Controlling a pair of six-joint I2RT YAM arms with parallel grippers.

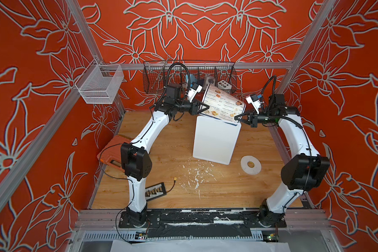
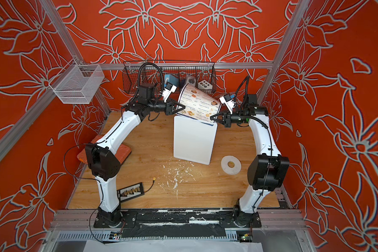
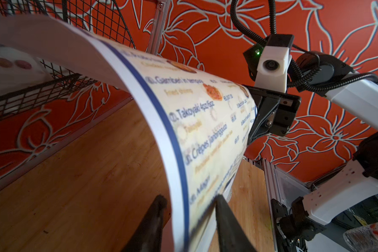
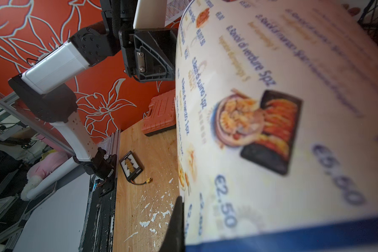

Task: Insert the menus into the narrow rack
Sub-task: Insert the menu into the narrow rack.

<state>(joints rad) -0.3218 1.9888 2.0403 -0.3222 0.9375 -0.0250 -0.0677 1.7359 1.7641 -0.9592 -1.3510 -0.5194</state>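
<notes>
Top views both show the right pincer (image 1: 237, 119) clamped on the menu (image 1: 223, 102) at its right edge; the left pincer (image 1: 203, 108), parted, straddles its left edge.

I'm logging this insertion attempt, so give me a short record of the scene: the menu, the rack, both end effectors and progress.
menu: curled, lifted off the table, over the rack's top
rack: standing upright on the table
left end effector: jaws apart around the menu's side edge
right end effector: shut on the menu's opposite edge
progress: lower edge at the rack's mouth, most of the menu outside
other items: tape roll beside the rack
</notes>
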